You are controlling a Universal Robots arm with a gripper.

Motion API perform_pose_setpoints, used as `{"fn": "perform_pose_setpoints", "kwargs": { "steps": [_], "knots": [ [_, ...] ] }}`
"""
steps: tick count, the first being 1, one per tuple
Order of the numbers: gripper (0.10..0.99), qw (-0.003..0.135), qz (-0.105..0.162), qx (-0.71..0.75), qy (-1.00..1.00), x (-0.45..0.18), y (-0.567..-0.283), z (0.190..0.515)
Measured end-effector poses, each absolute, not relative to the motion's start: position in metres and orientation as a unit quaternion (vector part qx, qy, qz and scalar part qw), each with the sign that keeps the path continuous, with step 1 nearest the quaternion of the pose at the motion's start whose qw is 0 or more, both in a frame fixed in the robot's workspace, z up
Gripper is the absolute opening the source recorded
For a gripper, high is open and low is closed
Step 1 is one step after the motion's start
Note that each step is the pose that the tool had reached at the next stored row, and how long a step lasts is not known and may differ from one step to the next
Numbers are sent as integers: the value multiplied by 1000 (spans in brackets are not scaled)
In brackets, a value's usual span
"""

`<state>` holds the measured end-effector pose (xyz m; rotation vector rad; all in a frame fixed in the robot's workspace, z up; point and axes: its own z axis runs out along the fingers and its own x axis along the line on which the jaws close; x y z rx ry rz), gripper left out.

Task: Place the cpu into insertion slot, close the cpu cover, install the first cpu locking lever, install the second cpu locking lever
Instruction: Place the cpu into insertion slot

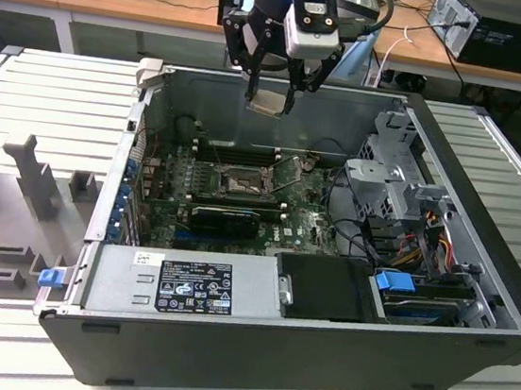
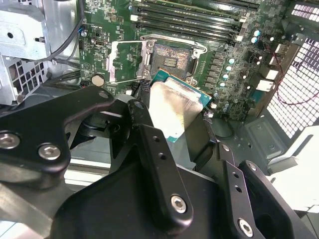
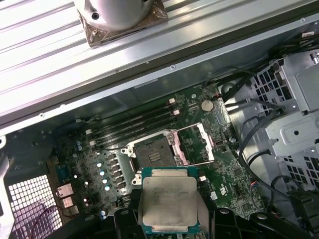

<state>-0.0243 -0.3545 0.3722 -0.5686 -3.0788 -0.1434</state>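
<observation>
My gripper (image 1: 270, 99) hangs above the open computer case, shut on the cpu (image 1: 266, 102), a flat square chip with a pale metal face. In both wrist views the cpu (image 2: 174, 107) (image 3: 169, 199) sits between the black fingers (image 2: 149, 149), held above the board. The insertion slot (image 1: 242, 184) (image 2: 171, 58) (image 3: 151, 155) lies below on the green motherboard, dark centre exposed. The cpu cover (image 2: 125, 61) (image 3: 195, 144), a silvery frame, is swung open beside the slot. The cpu is clear of the slot, not touching it.
Long black RAM slots (image 1: 237, 150) run behind the slot. A grey power supply (image 1: 183, 285) fills the case front, and a metal drive cage (image 1: 391, 178) with cables stands on the exterior view's right. Grey fixtures (image 1: 34, 181) sit outside the case on that view's left.
</observation>
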Motion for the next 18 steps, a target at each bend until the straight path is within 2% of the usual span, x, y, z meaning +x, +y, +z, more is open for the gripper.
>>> {"fn": "perform_pose_setpoints", "kwargs": {
  "steps": [18],
  "knots": [
    [525,3,-46,-188,-981,-24,-354,372]
  ]
}}
